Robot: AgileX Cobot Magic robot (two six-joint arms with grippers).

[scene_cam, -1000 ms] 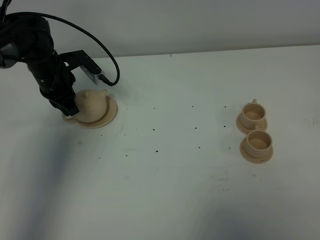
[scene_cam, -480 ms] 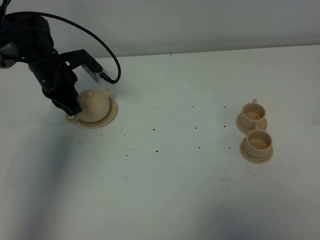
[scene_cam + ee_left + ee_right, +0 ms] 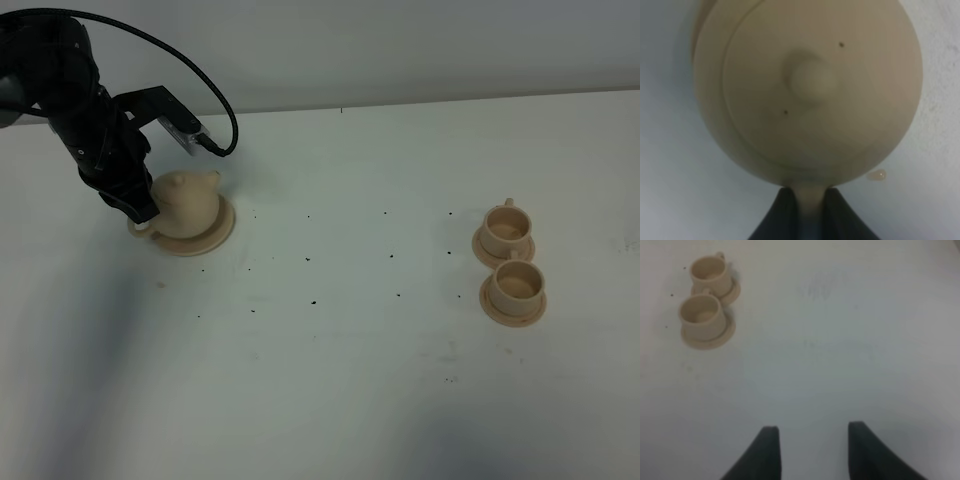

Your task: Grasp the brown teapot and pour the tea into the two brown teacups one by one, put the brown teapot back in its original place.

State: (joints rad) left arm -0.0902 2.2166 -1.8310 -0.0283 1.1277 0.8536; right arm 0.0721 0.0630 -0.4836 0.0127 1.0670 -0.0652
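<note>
The pale tan teapot [image 3: 189,203] is at the far left, slightly lifted and tilted over its wide tan saucer [image 3: 215,236]. My left gripper [image 3: 142,208] is shut on the teapot's handle. In the left wrist view the teapot [image 3: 810,90] fills the frame, and both fingers [image 3: 777,220] pinch the handle. The two tan teacups [image 3: 505,227] [image 3: 517,285] stand on small saucers at the right. They also show in the right wrist view [image 3: 709,271] [image 3: 701,314]. My right gripper [image 3: 812,450] is open and empty above bare table.
The white table [image 3: 350,350] carries several small dark specks between the teapot and the cups. A pale drop [image 3: 876,175] lies on the table beside the teapot. The table's far edge meets a grey wall.
My left gripper has raised the teapot a little off its saucer and drawn it slightly back, spout tipped up. The cups and the right gripper have not moved.
</note>
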